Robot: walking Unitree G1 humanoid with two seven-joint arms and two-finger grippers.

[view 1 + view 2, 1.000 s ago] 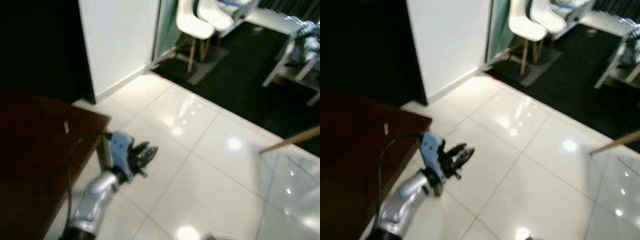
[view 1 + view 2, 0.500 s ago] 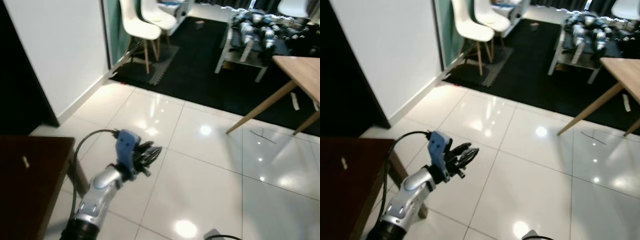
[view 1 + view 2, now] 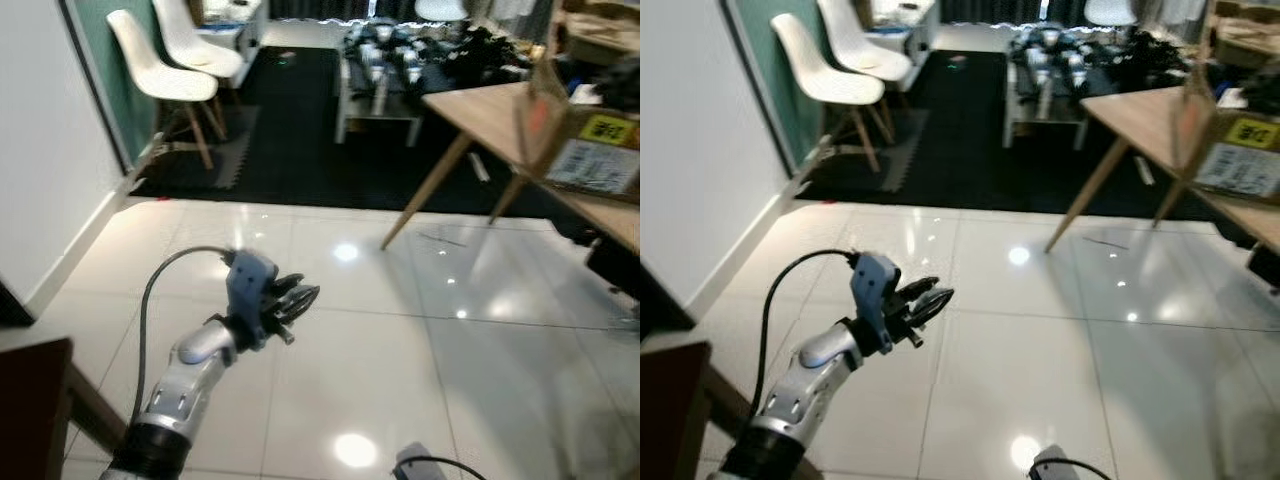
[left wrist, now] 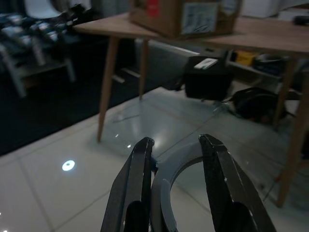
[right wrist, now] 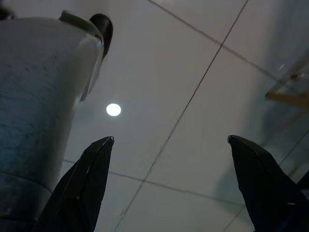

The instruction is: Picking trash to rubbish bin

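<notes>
My left gripper [image 3: 300,297] is held out in front of me at about knee height over the white tiled floor [image 3: 400,350]. In the left wrist view its black fingers [image 4: 137,179] are shut on a grey ring-shaped piece of trash [image 4: 169,176], whose curved rim shows between them. What the ring is made of is too dim to tell. My right gripper [image 5: 171,140] hangs low and points down at the tiles, open, with nothing between its fingers.
A wooden table [image 3: 480,100] carrying a cardboard box [image 3: 585,140] stands at the right, with a black bag [image 4: 207,79] under it. White chairs [image 3: 165,70] and a cluttered low table [image 3: 400,60] stand on a dark rug behind. A dark brown table corner [image 3: 30,400] is near left.
The camera has swung to the right: the white wall and dark table slid out to the left, and the wooden table with the box came in. The left gripper stays shut.
</notes>
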